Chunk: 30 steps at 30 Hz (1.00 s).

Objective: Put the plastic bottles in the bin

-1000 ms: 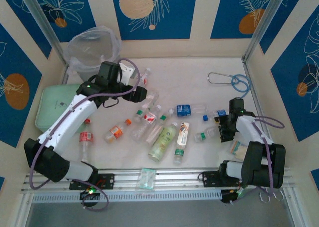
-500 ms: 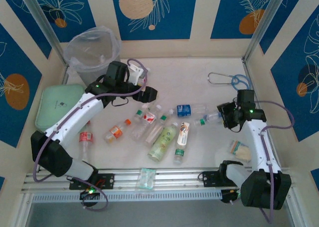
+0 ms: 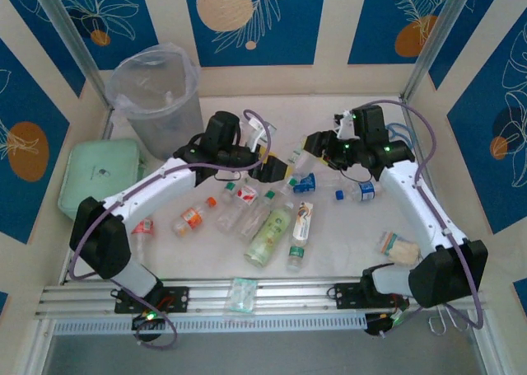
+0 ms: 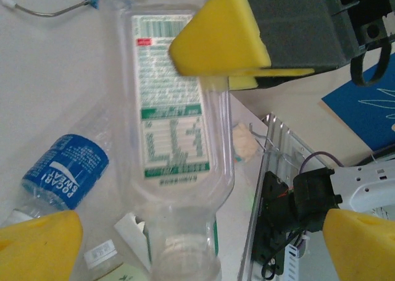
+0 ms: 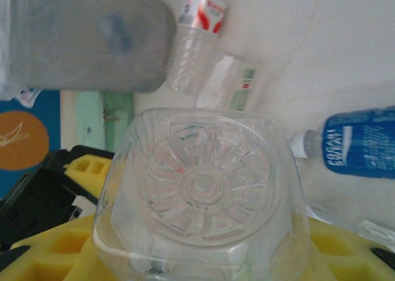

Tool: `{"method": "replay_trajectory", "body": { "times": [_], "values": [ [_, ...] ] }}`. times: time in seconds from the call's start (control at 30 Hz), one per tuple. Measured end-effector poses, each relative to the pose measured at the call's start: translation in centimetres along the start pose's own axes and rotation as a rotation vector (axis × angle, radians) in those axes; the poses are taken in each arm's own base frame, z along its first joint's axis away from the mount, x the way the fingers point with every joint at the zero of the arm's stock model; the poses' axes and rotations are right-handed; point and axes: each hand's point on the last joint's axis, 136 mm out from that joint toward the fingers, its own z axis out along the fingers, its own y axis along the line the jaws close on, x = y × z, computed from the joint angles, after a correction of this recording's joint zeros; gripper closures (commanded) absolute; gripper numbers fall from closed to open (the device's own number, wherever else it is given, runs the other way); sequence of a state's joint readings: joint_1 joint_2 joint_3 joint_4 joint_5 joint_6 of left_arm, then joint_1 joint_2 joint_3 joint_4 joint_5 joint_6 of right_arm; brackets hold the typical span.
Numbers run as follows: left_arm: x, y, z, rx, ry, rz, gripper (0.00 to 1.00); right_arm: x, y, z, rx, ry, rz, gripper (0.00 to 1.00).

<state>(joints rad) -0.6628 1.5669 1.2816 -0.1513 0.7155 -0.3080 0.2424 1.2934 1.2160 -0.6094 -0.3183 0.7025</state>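
Note:
A clear bottle (image 3: 298,158) with a green-and-white label hangs above the table's middle, and my right gripper (image 3: 317,147) is shut on it. In the right wrist view its ribbed base (image 5: 200,188) sits between the yellow pads (image 5: 49,256). The left wrist view shows that same bottle (image 4: 173,108), its neck between my left gripper's (image 4: 203,244) wide open fingers. My left gripper (image 3: 280,171) is right beside the right one. Several more plastic bottles lie below, among them a blue-labelled one (image 3: 306,181), a red-labelled one (image 3: 244,195) and a pale green one (image 3: 270,235). The bin (image 3: 156,95) stands at the back left.
A mint-green lidded box (image 3: 99,177) lies left, below the bin. A stethoscope (image 3: 399,133) lies back right behind the right arm. Flat packets rest at the front rail (image 3: 244,294) and front right (image 3: 397,247). Two more bottles (image 3: 191,218) (image 3: 142,227) lie under the left arm.
My right arm has lifted the clear bottle from the right side and swung it left to the middle. My left arm has moved right from near the bin to meet it.

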Motion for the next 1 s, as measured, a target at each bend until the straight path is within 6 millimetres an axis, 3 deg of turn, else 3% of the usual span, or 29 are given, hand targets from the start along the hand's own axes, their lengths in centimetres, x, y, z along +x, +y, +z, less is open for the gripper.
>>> {"method": "replay_trajectory", "body": {
  "times": [0.27, 0.5, 0.57, 0.6, 0.7, 0.83, 0.87, 0.9, 1.0],
  "values": [
    [0.0, 0.7, 1.3, -0.011, -0.009, -0.006, 0.04, 0.9, 2.6, 1.3, -0.069, 0.064, -0.089, 0.85],
    [1.3, 2.0, 2.2, -0.081, 0.027, -0.014, 0.37, 0.9, 2.8, 1.6, -0.077, 0.066, -0.093, 0.84],
    [1.2, 2.1, 2.2, -0.099, 0.023, -0.008, 0.45, 0.7, 2.7, 1.9, -0.074, 0.067, -0.088, 0.80],
    [1.1, 2.2, 2.2, -0.106, 0.023, -0.008, 0.48, 0.7, 2.6, 2.0, -0.073, 0.068, -0.087, 0.75],
    [1.2, 2.3, 2.1, -0.113, 0.023, -0.005, 0.50, 0.7, 2.6, 2.1, -0.073, 0.070, -0.085, 0.47],
    [1.2, 2.3, 2.2, -0.116, 0.022, -0.004, 0.56, 0.5, 2.3, 2.0, -0.071, 0.069, -0.078, 0.32],
    [1.1, 2.4, 2.2, -0.118, 0.021, -0.003, 0.57, 0.5, 2.2, 1.9, -0.070, 0.070, -0.074, 0.13],
    [1.1, 2.5, 2.2, -0.126, 0.019, -0.003, 0.58, 0.5, 2.1, 1.8, -0.067, 0.071, -0.069, 0.01],
    [1.0, 2.9, 2.1, -0.150, 0.012, -0.002, 0.63, -0.1, 1.5, 0.7, -0.055, 0.049, -0.056, 0.01]
  ]
}}
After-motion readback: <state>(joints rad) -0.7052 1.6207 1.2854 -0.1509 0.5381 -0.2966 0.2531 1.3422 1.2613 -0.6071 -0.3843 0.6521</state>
